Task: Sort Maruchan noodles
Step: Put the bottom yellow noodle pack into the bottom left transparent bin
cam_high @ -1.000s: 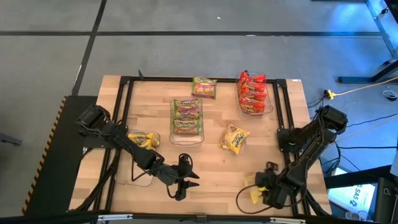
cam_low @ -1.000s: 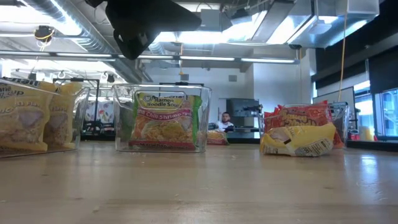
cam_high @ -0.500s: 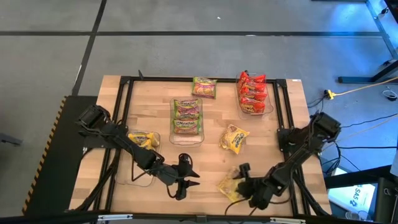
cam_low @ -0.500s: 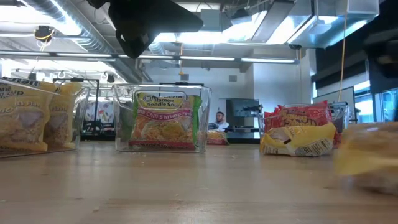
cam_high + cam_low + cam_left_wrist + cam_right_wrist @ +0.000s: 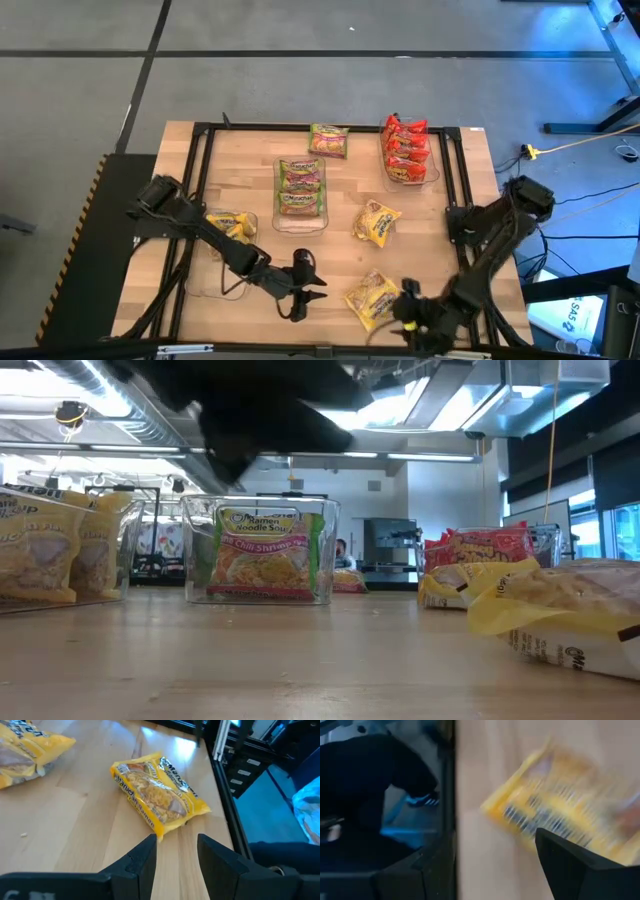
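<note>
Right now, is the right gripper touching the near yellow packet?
Apart. The right gripper is well above the yellow packet; the right wrist view shows its open fingers empty.

A: What are the two arms made of, by the look of them?

B: Both the left arm (image 5: 200, 232) and the right arm (image 5: 490, 245) are matte black, built of chunky jointed segments with rounded housings.

A: And the grippers?

B: The left gripper (image 5: 176, 851) has two flat, dark, blade-like fingers on a black crossbar. The right gripper (image 5: 408, 312) is equally black, with thin dark cables beside it.
</note>
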### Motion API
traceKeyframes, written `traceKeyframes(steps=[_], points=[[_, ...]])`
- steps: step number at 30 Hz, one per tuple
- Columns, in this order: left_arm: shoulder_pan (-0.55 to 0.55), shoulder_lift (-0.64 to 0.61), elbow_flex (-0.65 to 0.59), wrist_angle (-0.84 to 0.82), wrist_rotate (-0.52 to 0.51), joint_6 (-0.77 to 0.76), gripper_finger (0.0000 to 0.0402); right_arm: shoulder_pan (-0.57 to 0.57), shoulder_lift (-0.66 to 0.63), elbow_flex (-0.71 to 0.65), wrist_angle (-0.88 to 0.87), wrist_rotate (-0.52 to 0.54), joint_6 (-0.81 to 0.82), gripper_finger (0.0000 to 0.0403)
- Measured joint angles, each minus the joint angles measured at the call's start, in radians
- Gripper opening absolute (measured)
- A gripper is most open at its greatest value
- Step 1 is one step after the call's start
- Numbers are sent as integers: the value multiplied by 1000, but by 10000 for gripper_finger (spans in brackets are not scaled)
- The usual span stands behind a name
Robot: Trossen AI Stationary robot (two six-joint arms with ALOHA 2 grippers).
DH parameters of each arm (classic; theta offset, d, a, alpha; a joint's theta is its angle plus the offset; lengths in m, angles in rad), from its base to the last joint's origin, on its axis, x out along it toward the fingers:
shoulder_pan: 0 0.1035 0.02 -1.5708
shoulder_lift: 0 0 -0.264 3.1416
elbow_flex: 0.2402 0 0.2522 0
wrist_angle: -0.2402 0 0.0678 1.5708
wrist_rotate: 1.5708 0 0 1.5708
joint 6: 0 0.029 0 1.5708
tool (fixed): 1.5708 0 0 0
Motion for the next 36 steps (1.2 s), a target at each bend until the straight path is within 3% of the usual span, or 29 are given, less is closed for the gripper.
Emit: traceKeyframes(steps=[7,16,20,25,28,31,36], points=[[35,158,117,13,29,7,135,108,77,0,-39,11,258,253],[71,331,303,-78,61,18,135,54,225,0,-91,49,266,253],[69,373,333,-83,118,-3,135,3,241,0,-145,95,215,253],[51,387,338,-65,191,-30,135,-73,239,0,-137,311,75,253],[37,386,339,-61,195,-35,135,-131,238,0,-81,376,-45,253],[23,376,339,-81,214,-62,135,-176,222,6,-84,306,-132,253],[-15,302,338,-244,202,-109,135,-177,140,48,-271,166,-98,253]])
